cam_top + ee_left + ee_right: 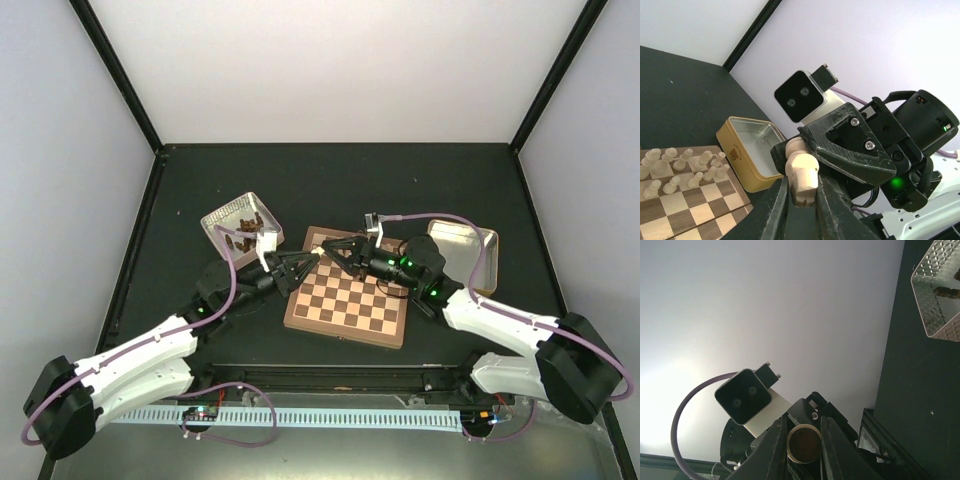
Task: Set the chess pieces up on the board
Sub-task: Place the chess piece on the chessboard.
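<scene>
Claws meet tip to tip above the far left corner of the board [350, 305], and that is where I am holding both arms. The left claw [802, 197] is nearly shut. Its two fingers press on opposite sides of one pale chess piece [802, 172], which stands up between them on my left wrist feed. The right claw [804, 425] is just as narrow and grips the same piece from the other end. On the right wrist feed I see the piece's round base, a cream rim around a dark underside, sandwiched between the fingers. So the piece hangs in the air, gripped by both claws at once and touching neither the board nor the dark tabletop [200, 180].

Other pale chessmen [677, 160] already stand on the board, crowded into the rows nearest the gold-sided tin [747, 165]. That tin sits on the tabletop near the board's far right corner. I can tell from here that there are pawns and some taller chessmen among them. A second, silver tin [228, 218] lies off the far left corner, just behind the left arm, with several dark pieces [250, 222] inside it.
</scene>
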### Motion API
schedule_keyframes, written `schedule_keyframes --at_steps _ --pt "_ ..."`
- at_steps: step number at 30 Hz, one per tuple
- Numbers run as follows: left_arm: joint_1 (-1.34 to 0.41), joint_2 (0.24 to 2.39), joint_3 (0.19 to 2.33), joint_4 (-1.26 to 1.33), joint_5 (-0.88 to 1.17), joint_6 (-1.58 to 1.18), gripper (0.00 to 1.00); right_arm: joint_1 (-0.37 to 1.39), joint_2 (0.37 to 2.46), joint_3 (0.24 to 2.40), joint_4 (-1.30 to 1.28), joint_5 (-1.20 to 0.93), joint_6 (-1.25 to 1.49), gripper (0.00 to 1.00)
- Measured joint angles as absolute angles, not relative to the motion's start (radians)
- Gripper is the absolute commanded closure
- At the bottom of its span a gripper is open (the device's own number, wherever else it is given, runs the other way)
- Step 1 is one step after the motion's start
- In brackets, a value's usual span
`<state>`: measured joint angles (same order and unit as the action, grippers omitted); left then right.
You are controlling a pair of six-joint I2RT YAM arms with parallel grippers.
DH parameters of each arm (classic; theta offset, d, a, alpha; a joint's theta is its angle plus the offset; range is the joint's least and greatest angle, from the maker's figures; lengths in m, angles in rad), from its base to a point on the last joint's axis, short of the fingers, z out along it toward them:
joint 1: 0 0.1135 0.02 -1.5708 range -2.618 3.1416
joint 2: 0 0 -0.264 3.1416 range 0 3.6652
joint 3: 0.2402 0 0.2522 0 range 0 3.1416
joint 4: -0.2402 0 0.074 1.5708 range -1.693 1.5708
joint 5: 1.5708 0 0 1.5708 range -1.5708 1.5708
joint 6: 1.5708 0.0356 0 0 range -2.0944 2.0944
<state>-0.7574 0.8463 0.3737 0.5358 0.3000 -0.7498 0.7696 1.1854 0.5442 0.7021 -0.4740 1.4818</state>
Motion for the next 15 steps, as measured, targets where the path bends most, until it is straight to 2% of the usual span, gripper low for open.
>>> schedule_keyframes --at_steps 4,6,10,12,15 --pt "-0.760 0.846 0.374 0.537 0.292 -0.744 0.93 0.768 1.190 0.544 0.702 -0.474 1.484 0.88" --pt "-0.760 0.846 0.374 0.537 0.288 -0.733 0.98 0.768 1.190 0.544 0.701 -0.474 1.484 0.84" --pt "-0.760 0.846 0.374 0.527 0.284 -0.720 0.99 0.767 1.190 0.544 0.689 -0.476 1.473 0.53" --pt "-0.760 0.846 0.386 0.496 0.273 -0.714 0.98 0.767 1.189 0.545 0.676 -0.475 1.464 0.44" --pt "-0.760 0.846 0.427 0.416 0.247 -0.695 0.98 0.760 1.169 0.545 0.601 -0.470 1.413 0.36"
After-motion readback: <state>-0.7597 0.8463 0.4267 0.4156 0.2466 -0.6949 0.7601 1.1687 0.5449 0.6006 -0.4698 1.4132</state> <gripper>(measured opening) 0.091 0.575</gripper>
